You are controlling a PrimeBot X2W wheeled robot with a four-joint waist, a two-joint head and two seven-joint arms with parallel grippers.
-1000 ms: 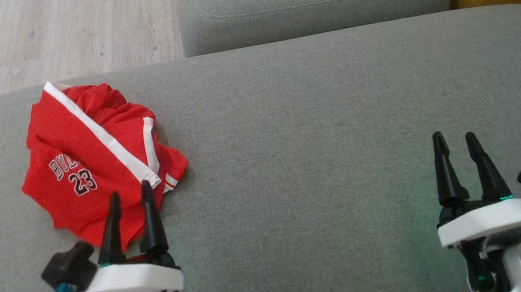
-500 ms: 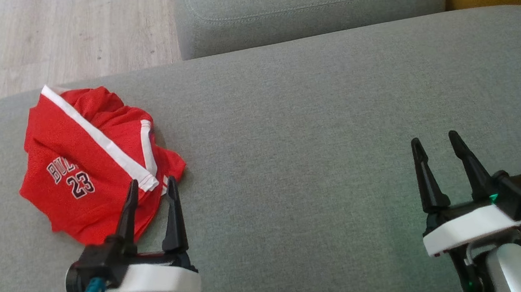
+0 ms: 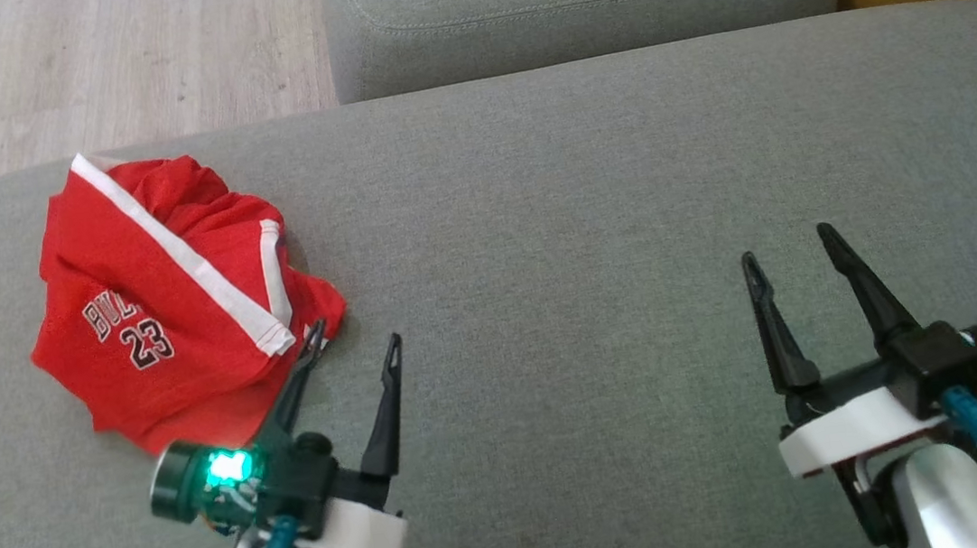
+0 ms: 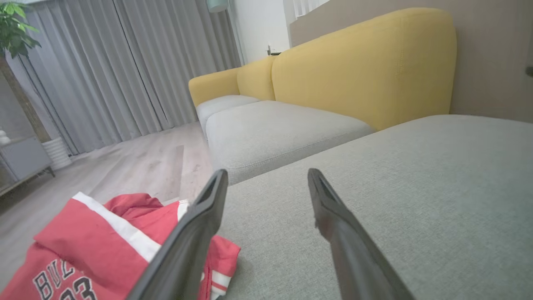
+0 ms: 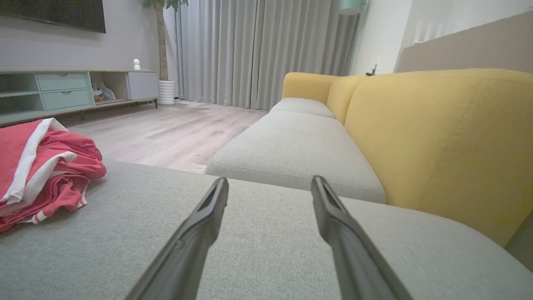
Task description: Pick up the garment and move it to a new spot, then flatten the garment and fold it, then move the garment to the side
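Crumpled red mesh jersey with white trim lies at the far left of the grey fabric cushion. Its near-right corner is just left of the left gripper, which is released, empty and clearly the nearer. The right gripper, equally spread, sits well to the right.
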